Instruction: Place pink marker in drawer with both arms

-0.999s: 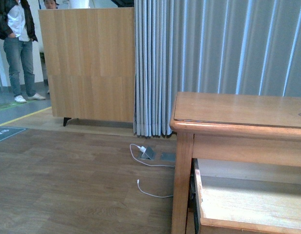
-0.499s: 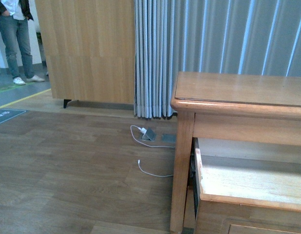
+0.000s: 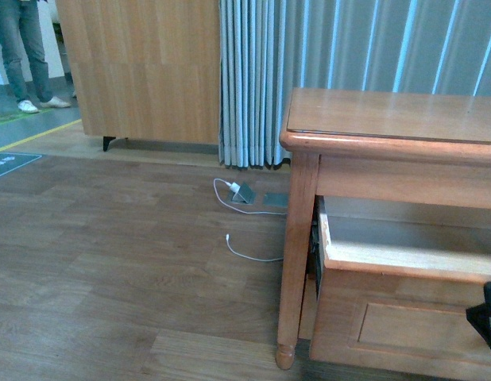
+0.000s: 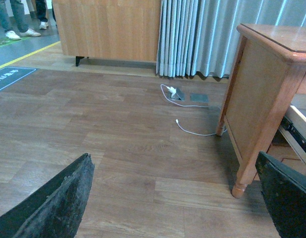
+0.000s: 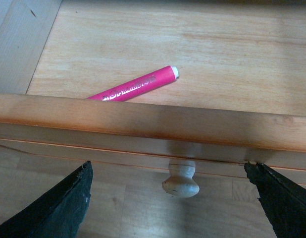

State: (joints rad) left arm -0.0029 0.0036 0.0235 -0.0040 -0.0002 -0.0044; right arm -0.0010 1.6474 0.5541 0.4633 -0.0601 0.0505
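Marker (image 5: 138, 85) lies loose on the drawer (image 5: 143, 121) floor, centre of right wrist view, just behind the front rail. My right gripper (image 5: 175, 201) is spread wide, empty, straddling the knob (image 5: 180, 181); left gripper (image 4: 178, 198) also spread, empty. Risk: a hard shove shut could roll the marker; fingers may miss the knob.

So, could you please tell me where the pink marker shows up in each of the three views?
Front view: not visible; the open drawer hides its inside.
Left wrist view: not in it.
Right wrist view: pink marker lies on the drawer floor behind the front panel, above the knob.
Shared landmark: the drawer.
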